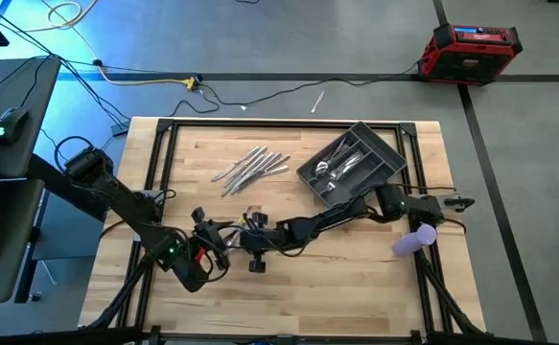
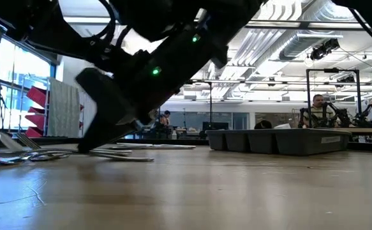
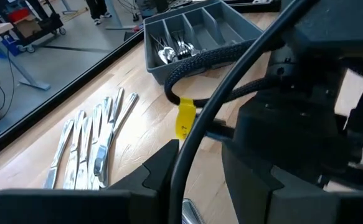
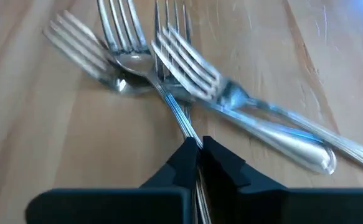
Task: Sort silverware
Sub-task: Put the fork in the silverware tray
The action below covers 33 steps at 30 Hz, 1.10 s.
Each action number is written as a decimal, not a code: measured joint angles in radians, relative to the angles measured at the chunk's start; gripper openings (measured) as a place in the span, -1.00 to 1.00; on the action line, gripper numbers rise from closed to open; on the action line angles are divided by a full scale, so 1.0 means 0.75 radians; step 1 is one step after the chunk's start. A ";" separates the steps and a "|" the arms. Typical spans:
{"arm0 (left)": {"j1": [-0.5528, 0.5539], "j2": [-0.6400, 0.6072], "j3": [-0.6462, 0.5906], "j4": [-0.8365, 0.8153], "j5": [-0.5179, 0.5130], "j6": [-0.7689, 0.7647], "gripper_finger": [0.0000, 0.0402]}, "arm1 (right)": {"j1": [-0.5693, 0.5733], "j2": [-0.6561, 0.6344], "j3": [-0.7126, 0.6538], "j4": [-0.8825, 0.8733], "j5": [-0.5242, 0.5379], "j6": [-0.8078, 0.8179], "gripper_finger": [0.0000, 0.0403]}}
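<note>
- Right now the step in hand looks like a pick-up: the right gripper (image 4: 197, 149) is down at the tabletop (image 1: 356, 287) near its middle, jaws pinched shut on the slim handle of one fork (image 4: 169, 93) in a small heap of forks (image 4: 187, 68).
- That heap lies crossed and overlapping, so the held fork is touching its neighbours; a lift may drag or tip one of them.
- Other silverware waits in a loose row of pieces (image 1: 250, 166) on the far left-centre of the tabletop, well apart from the heap.
- Some pieces already lie in the grey tray (image 1: 392, 153), which sits tilted at the far right.
- The left gripper (image 1: 205, 251) hangs just left of the right one, well above the wood; its jaws stand parted and hold nothing I can see.
- Next, by my judgement, the fork must be raised clear of the tangle, carried far and right, and lowered into the tray's fork compartment; which one that is, I cannot tell.
</note>
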 joint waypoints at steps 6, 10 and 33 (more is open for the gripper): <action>0.001 0.001 -0.001 0.005 0.012 0.000 -0.48 | 0.026 -0.093 -0.008 -0.181 -0.027 -0.064 -1.00; 0.001 0.001 -0.001 0.006 0.019 0.000 -0.48 | 0.006 -0.134 -0.007 -0.193 -0.108 -0.160 -1.00; -0.011 0.000 -0.001 0.001 0.018 0.001 -0.48 | -0.219 -0.111 -0.019 -0.049 -0.483 -0.695 -0.05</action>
